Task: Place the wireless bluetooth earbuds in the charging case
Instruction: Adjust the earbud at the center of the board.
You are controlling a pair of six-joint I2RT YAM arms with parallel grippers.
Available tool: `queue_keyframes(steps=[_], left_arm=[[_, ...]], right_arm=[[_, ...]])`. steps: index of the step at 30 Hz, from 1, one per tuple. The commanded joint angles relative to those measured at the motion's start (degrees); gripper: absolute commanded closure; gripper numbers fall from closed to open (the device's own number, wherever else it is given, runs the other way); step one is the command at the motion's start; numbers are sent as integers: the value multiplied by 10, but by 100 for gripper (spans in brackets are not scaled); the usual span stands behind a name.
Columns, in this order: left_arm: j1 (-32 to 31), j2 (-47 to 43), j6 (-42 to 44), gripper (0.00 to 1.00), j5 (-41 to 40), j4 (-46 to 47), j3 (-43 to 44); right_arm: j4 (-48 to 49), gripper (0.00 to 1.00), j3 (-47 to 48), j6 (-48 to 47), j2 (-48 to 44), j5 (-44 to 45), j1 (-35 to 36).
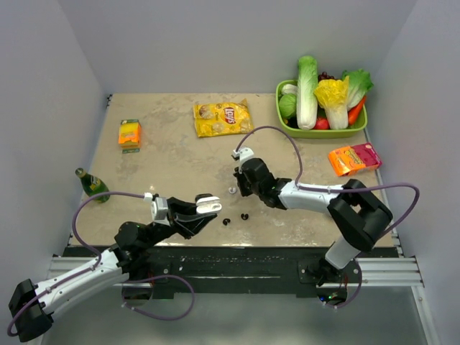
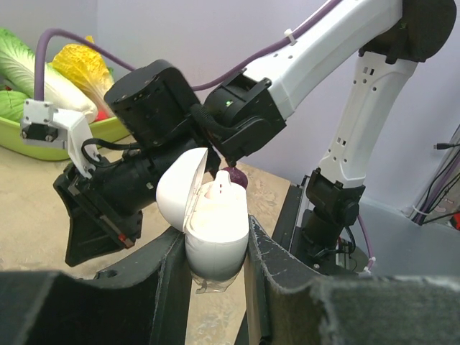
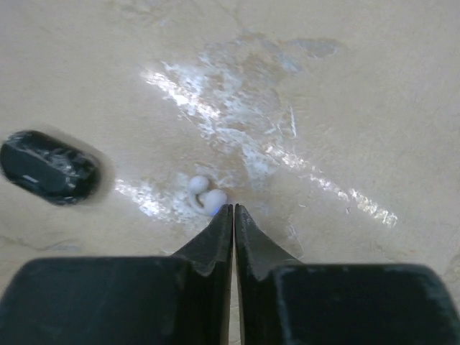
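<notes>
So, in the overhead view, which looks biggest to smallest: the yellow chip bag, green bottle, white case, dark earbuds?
1. yellow chip bag
2. green bottle
3. white charging case, raised nearer the camera, which flatters it
4. dark earbuds, both tiny and alike in size

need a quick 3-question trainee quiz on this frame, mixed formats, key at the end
1. True or false: the charging case is closed.
2. What holds the case? A) the left gripper B) the right gripper C) nothing, it lies on the table.
3. In the top view, how many dark earbuds lie on the table?

Key: 1) false, it stands open. 2) A. 3) two.
</notes>
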Motion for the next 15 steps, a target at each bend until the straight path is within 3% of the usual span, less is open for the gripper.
queue_keyframes(steps=[1,15], left_arm=[[0,-2,-9,100,5,35,-28],[0,-1,-8,100,5,31,-27]], right_arm=[[-11,99,5,33,30,22,-11],[14,100,-5,38,58,-28,-8]])
